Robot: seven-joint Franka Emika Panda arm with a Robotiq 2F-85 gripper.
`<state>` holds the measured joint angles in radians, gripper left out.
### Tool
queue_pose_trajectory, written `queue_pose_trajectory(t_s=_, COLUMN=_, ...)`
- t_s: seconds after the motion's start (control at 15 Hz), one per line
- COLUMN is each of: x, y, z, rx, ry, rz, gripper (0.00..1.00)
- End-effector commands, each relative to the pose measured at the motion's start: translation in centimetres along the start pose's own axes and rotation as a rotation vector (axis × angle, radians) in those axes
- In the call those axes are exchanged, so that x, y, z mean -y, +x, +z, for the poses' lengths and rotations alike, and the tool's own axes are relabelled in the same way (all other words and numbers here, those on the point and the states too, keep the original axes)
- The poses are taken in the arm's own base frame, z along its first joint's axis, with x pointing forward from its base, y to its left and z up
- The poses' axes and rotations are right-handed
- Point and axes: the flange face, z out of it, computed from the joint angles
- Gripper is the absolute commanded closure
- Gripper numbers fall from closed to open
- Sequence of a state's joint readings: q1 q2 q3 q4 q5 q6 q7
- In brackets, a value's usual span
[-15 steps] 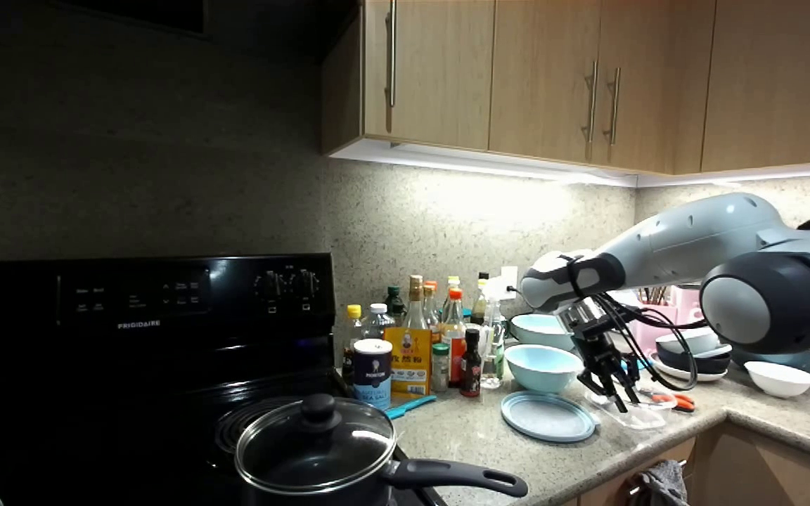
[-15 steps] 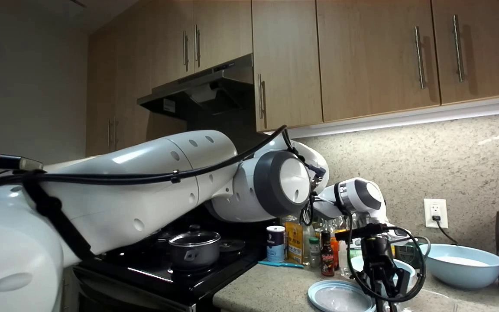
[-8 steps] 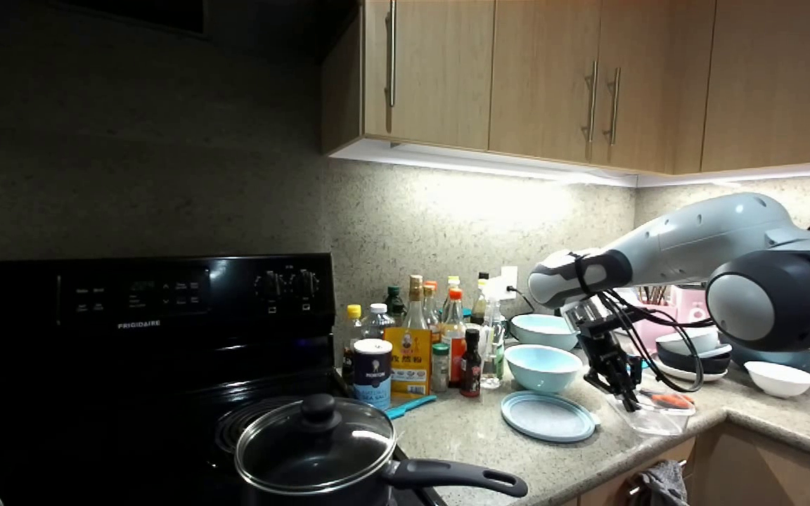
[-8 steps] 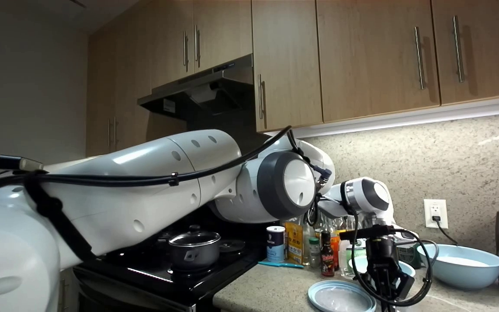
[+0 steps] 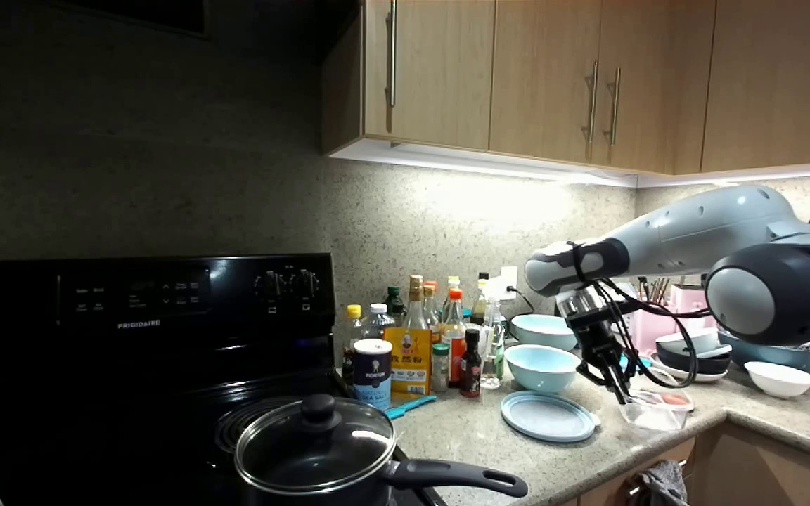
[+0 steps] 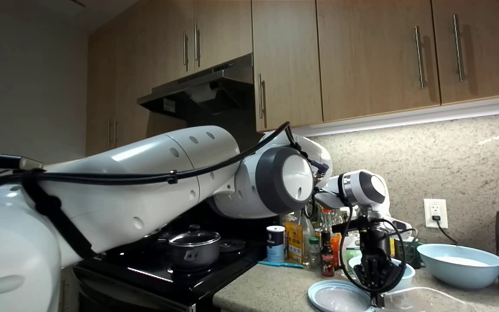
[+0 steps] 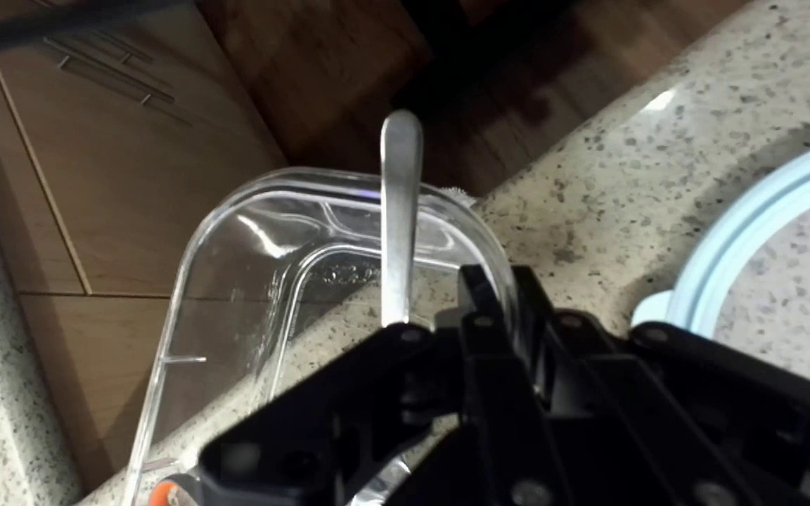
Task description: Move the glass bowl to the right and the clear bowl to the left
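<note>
Hand [image 7: 502, 280] pinching rim of clear bowl [image 7: 257, 281] near edge of desk [image 5: 472, 429]; glass bowl [image 5: 543, 367] apart, behind blue plate [image 5: 549, 417]. One-sided grip may let clear bowl pivot, tipping out metal utensil [image 7: 400, 211].

My pincer [image 7: 502, 284] is clamped on the right wall of the clear bowl [image 7: 250, 302], one finger inside, one outside. A silver handle [image 7: 399, 218] crosses its far rim, the near end hidden behind my fingers. To the right, apart from the bowl, a pale-blue plate [image 7: 735, 232] lies on the speckled table [image 7: 588, 232]. Wooden cabinets [image 7: 145, 204] stand at far left; at near left an orange object [image 7: 161, 494] shows, mostly hidden.
</note>
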<state>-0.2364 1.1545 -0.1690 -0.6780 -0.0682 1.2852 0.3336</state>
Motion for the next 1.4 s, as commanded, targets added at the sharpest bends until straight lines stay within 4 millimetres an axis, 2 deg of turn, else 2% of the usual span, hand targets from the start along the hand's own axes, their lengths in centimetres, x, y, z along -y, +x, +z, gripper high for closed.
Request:
queue_pose_trajectory(t_s=0.0, x=1.0, y=-3.1, z=-4.0, rx=-0.029, ry=0.029, rz=0.088, gripper=0.92)
queue_pose_trajectory(t_s=0.33, x=4.2, y=-7.5, z=-8.4, rx=-0.099, ry=0.016, rz=0.025, gripper=0.92)
queue_pose_trajectory(t_s=0.4, x=4.6, y=-7.9, z=-9.1, rx=-0.119, ry=0.033, rz=0.016, gripper=0.92)
queue_pose_trajectory(t_s=0.47, x=4.1, y=-8.2, z=-9.6, rx=-0.109, ry=0.060, rz=0.034, gripper=0.92)
queue_pose_trajectory(t_s=0.53, x=5.1, y=-7.0, z=-8.7, rx=-0.126, ry=0.021, rz=0.010, gripper=0.90)
queue_pose_trajectory(t_s=0.67, x=5.1, y=-7.8, z=-9.5, rx=-0.130, ry=0.029, rz=0.012, gripper=0.90)
queue_pose_trajectory(t_s=0.87, x=4.6, y=-7.6, z=-9.3, rx=-0.122, ry=0.034, rz=0.018, gripper=0.92)
queue_pose_trajectory(t_s=1.33, x=12.1, y=-13.1, z=-9.2, rx=-0.151, ry=-0.101, rz=-0.205, gripper=0.93)
